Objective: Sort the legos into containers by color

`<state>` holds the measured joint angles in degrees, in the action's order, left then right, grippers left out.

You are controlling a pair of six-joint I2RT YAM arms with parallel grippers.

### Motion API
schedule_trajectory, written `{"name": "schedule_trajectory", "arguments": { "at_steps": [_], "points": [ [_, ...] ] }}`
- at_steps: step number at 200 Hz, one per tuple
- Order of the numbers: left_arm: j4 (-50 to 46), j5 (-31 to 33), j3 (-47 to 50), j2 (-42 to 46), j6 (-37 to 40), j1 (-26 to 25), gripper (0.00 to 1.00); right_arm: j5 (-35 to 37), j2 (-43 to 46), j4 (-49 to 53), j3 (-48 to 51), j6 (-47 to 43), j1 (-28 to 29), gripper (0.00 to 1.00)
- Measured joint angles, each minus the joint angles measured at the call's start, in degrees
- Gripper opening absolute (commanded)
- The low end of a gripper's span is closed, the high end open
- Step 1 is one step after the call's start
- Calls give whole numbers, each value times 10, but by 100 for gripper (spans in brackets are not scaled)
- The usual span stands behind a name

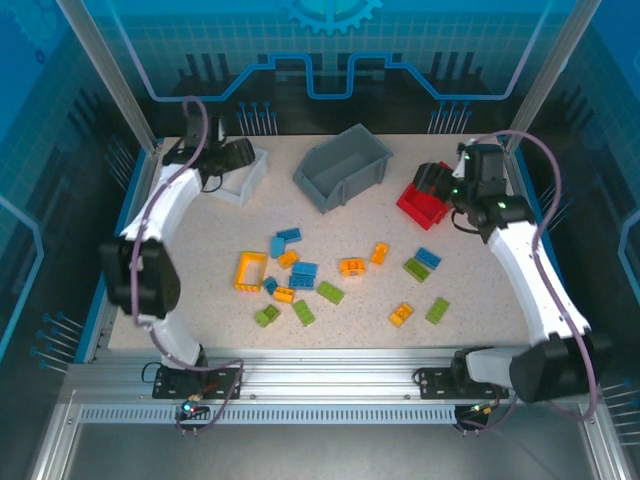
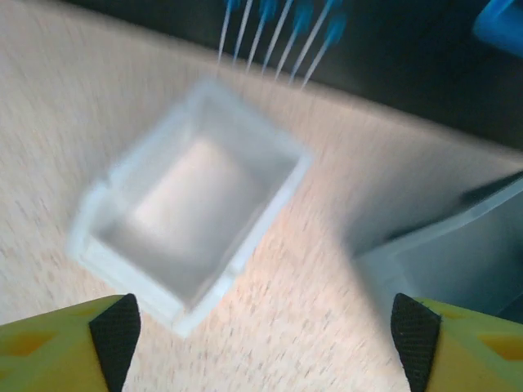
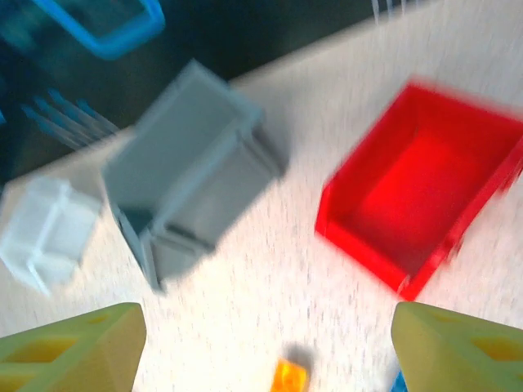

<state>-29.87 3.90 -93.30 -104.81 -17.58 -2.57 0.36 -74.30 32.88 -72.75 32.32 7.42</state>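
Legos (image 1: pixel 304 268) scattered, left hand (image 2: pixel 261 327) over white bin (image 2: pixel 192 208), right hand (image 3: pixel 261 327) near red bin (image 3: pixel 417 180)

No readable text, numbers or brand marks on anything. The only sign-like mark is a blue gear emblem (image 1: pixel 330 12) at the top centre of the far wall panel (image 1: pixel 420 40), and it has no lettering. Both wrist views are too blurred to read any markings.
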Motion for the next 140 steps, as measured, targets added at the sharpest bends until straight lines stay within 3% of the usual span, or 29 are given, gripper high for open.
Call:
{"name": "schedule_trajectory", "arguments": {
  "at_steps": [51, 83, 140],
  "points": [
    [-95, -19, -147, -189, 33, 0, 74, -35, -159, 52, -117, 36, 64, 73],
    [-104, -21, -201, -225, 58, 0, 72, -43, -278, 52, -208, 83, 86, 65],
    [-104, -28, -231, -274, 84, 0, 59, -40, -470, 65, -363, 143, 103, 64]
  ]
}}
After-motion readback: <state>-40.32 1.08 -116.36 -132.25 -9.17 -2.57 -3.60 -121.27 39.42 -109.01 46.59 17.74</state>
